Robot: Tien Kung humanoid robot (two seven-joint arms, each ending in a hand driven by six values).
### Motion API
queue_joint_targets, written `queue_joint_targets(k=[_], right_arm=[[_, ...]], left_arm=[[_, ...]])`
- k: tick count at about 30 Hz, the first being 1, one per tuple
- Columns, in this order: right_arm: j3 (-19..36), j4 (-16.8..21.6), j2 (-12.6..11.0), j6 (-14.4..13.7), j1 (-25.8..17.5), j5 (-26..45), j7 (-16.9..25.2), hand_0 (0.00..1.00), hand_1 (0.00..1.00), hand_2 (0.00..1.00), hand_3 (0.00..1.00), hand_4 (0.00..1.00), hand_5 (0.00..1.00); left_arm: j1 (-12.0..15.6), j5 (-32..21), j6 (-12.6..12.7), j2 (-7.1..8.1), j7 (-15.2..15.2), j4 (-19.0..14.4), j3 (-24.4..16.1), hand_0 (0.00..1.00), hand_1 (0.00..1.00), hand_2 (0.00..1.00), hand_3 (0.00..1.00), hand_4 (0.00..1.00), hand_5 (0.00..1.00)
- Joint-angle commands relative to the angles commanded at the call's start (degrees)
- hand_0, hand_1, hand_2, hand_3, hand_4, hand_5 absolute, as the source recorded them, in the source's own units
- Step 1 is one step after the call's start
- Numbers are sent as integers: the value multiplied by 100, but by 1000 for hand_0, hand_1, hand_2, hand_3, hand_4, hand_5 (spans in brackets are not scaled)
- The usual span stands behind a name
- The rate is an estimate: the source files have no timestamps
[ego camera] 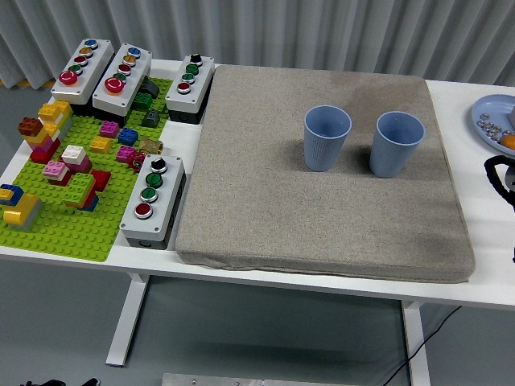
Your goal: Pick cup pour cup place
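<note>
Two light blue ribbed cups stand upright on a grey fabric mat (pixel 322 217). The left cup (pixel 327 137) and the right cup (pixel 397 143) stand side by side with a small gap, in the mat's far right part. I cannot see what is inside either cup. Only a small black part of my right hand (pixel 500 172) shows at the picture's right edge, over the white table and to the right of the mat, well apart from the cups. Only a small black part of my left arm shows, at the bottom left edge.
A green brick baseplate (pixel 60 221) with several coloured bricks lies at the left. Several grey button boxes stand on and beside it, one (pixel 153 201) against the mat's left edge. A blue plate (pixel 492 121) with small items sits at the far right.
</note>
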Motion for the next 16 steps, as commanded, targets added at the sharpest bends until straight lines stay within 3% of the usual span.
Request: queue_joint_targets(k=[16], right_arm=[[18, 15, -6, -3, 11, -18, -11, 959, 829, 824, 785, 769, 903]], left_arm=[[-11, 14, -6, 5, 5, 0, -20, 770, 753, 806, 646, 500, 953]])
